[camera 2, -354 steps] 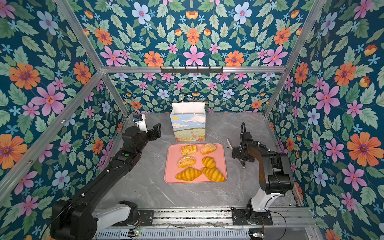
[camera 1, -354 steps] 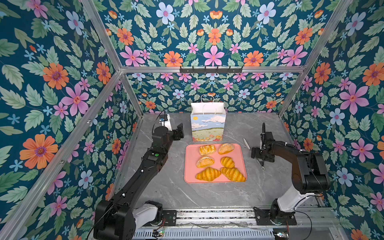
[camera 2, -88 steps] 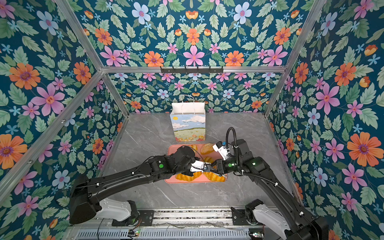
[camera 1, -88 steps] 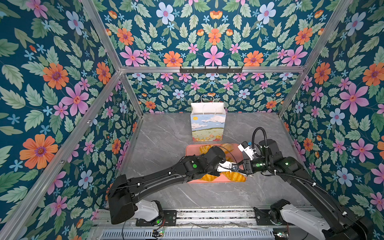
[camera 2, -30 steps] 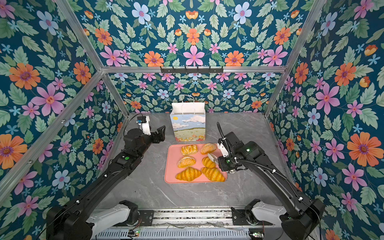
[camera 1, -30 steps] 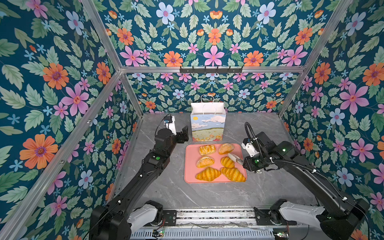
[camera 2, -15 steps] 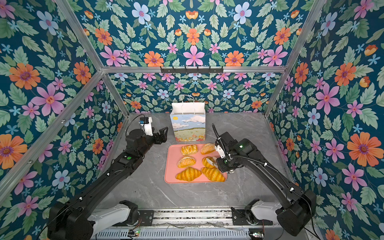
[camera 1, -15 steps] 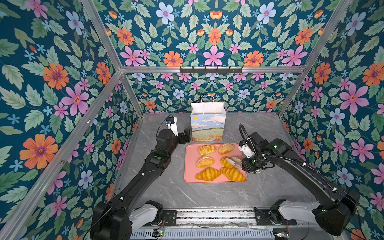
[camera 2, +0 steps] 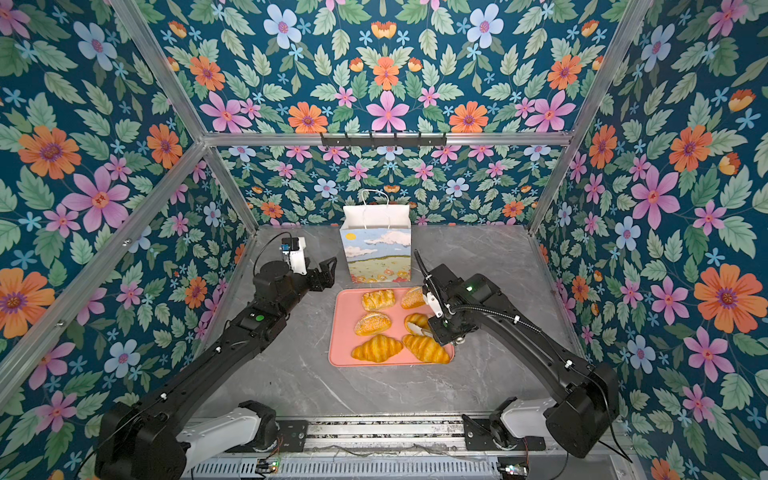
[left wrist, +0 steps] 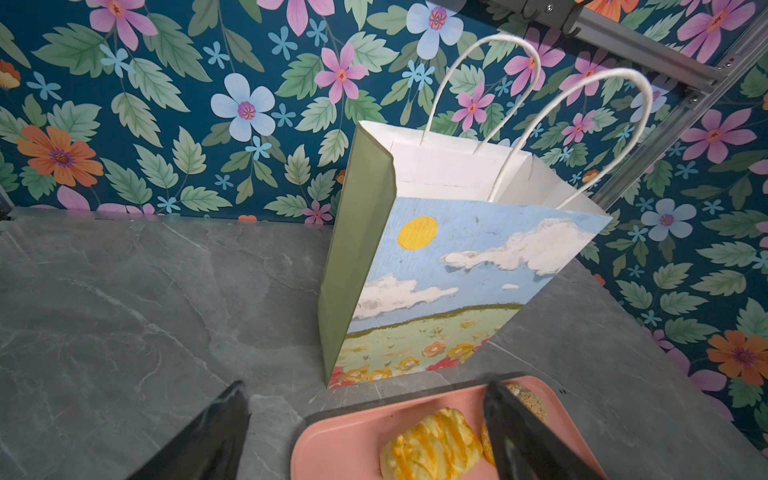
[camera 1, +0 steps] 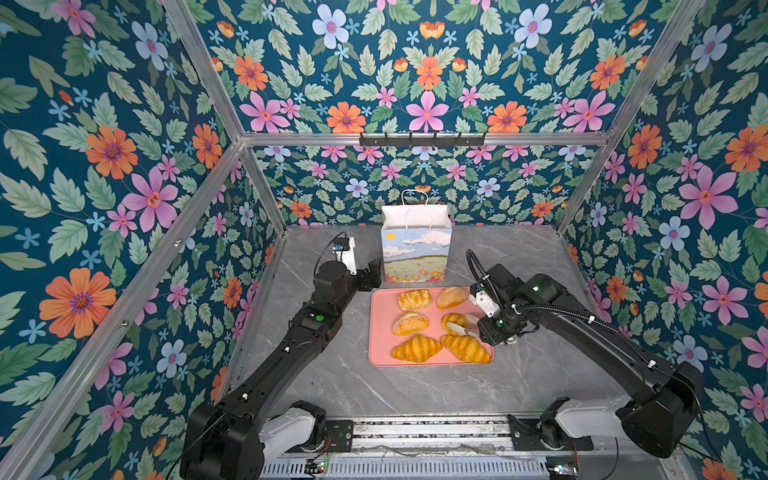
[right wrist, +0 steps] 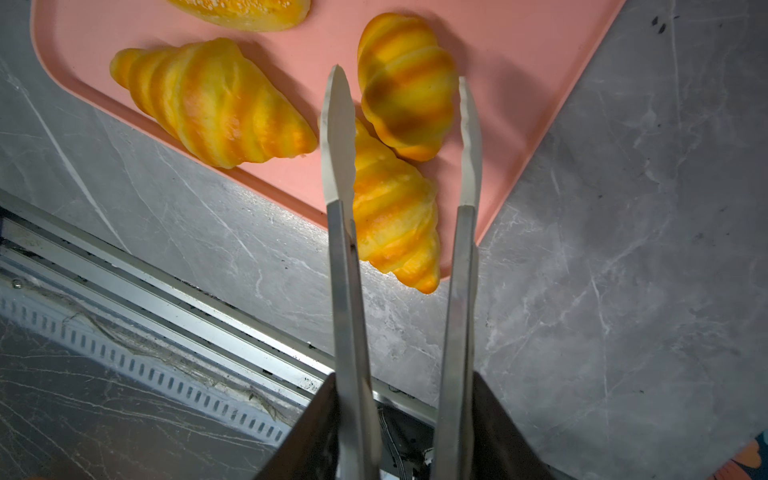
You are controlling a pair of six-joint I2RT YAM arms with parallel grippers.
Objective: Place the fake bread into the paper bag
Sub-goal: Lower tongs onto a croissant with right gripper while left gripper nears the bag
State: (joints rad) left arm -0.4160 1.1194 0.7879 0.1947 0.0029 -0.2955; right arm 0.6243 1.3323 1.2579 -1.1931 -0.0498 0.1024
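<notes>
The fake bread lies on a pink tray (camera 1: 380, 328): a lattice pastry (camera 1: 414, 300), two sesame rolls (camera 1: 409, 323), three croissants. My right gripper (camera 1: 482, 329) is shut on metal tongs (right wrist: 338, 137). The tongs' arms stand spread on either side of the small croissant (right wrist: 405, 83), apart from it and over a larger croissant (right wrist: 390, 208). The paper bag (camera 1: 415, 249) stands upright and open behind the tray, white inside (left wrist: 457, 166). My left gripper (left wrist: 365, 415) hangs open and empty left of the bag, over the tray's far left corner.
Floral walls with aluminium posts close in the grey marble table (camera 1: 415, 386) on three sides. A black hook rail (camera 1: 422, 139) crosses the back wall above the bag. A metal base rail (camera 1: 415, 432) runs along the front edge.
My right arm has moved in over the tray's right side and the tongs' arms have spread apart around the small croissant. The left arm has barely moved.
</notes>
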